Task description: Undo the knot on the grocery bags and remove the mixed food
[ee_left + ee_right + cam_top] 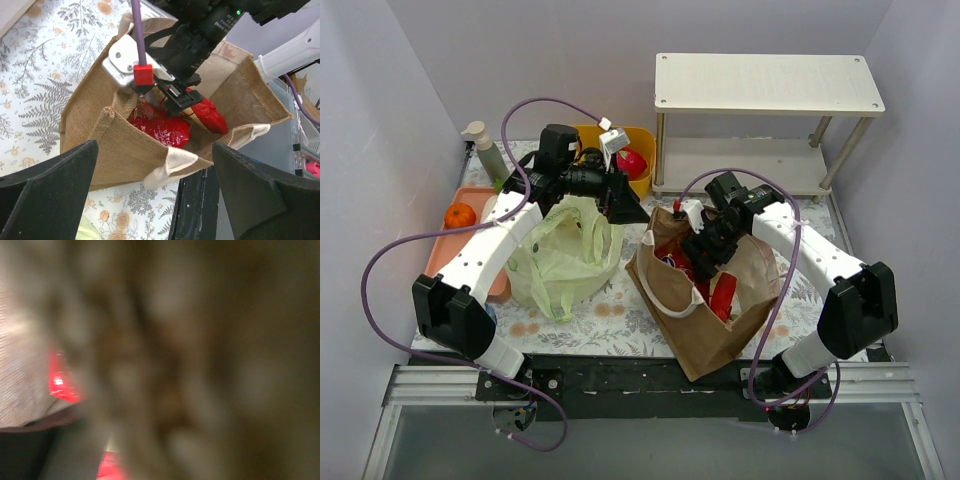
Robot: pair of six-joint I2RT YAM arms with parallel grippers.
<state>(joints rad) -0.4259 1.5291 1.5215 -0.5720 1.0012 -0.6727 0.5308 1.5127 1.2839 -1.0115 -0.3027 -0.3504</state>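
Note:
The stiff brown tote point(712, 325) stands open at right, with red snack packets point(722, 292) inside. My right gripper point(702, 250) reaches down into it. The left wrist view shows its fingers point(180, 97) among the red packets point(162, 129); their grip is unclear. The right wrist view is a blur of brown fabric point(200, 360) and red. The pale green plastic bag point(565, 262) sits at left. My left gripper point(625, 205) hovers above its right side, open and empty point(155, 200), facing the tote point(125, 155).
An orange tray point(445, 255) at far left holds a tangerine point(460, 215). A soap pump bottle point(488, 152) stands behind it. A yellow bin point(638, 138) holds a red fruit point(633, 163). A white shelf point(765, 85) stands at back right.

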